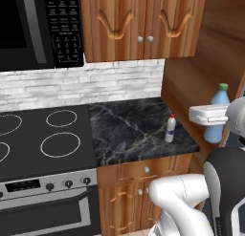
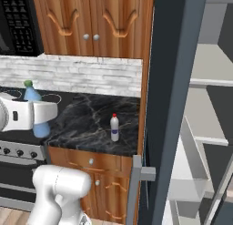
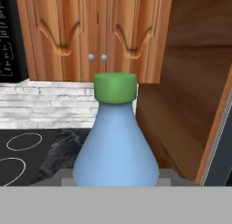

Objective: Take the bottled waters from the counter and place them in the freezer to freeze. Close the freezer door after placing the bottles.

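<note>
The green-capped bottle (image 3: 115,146) stands nearest, upright in the hand view, its long axis vertical, cap at the top and the wide blue body flaring out below. The gripper (image 1: 210,116) is closed on this bottle around its middle and holds it lifted off the counter (image 1: 129,130); the fingertips themselves are hidden behind the body (from the hand view only small grey edges show at either side of it). From the left base view the bottle rises above and hangs below the white hand, cap up, in front of the brown wooden side panel (image 1: 201,77). From the right base view the same bottle sits over the counter's left end, near the stovetop (image 1: 43,139).

Farther back, the red-capped bottle (image 1: 170,129) stands upright on the black marble counter close to its right front corner, well apart from the held one.

The right base view shows the freezer (image 2: 214,128), with its grey shelves, and the freezer door (image 2: 170,105) standing open edge-on, its grey handle (image 2: 134,187) low down. The left base view gives the microwave (image 1: 38,29) and oven front (image 1: 48,201) instead. Wooden cupboards (image 3: 95,37) and white brick wall (image 1: 81,84) lie farthest.
</note>
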{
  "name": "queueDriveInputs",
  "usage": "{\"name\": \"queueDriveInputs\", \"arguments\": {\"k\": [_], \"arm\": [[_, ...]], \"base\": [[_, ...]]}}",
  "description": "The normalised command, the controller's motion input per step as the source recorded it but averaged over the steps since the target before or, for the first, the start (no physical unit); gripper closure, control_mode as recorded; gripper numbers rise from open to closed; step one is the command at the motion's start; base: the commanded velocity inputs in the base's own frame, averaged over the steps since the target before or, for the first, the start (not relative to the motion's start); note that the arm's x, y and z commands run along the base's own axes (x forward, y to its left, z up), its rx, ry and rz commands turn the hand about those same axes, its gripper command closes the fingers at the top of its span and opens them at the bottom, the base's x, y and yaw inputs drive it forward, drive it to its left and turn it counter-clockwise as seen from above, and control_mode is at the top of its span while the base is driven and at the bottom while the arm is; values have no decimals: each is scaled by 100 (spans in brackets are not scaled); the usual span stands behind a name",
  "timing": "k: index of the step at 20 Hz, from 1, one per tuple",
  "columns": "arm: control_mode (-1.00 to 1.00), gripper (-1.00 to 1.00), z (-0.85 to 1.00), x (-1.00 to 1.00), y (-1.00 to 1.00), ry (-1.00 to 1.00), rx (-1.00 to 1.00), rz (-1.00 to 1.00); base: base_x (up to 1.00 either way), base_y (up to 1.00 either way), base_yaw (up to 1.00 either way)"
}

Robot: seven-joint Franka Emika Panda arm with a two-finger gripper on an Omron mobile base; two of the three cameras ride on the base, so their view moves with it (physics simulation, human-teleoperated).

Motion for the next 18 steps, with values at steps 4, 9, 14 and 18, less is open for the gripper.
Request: {"name": "queueDriveInputs", "arguments": {"k": [4, 9, 14, 18], "arm": [[100, 100, 0, 0, 0, 0, 0, 0], [100, 100, 0, 0, 0, 0, 0, 0], [100, 100, 0, 0, 0, 0, 0, 0], [100, 100, 0, 0, 0, 0, 0, 0]], "base": [[-52, 36, -5], [-61, 11, -5], [-61, 0, -5], [-63, 0, -5]]}}
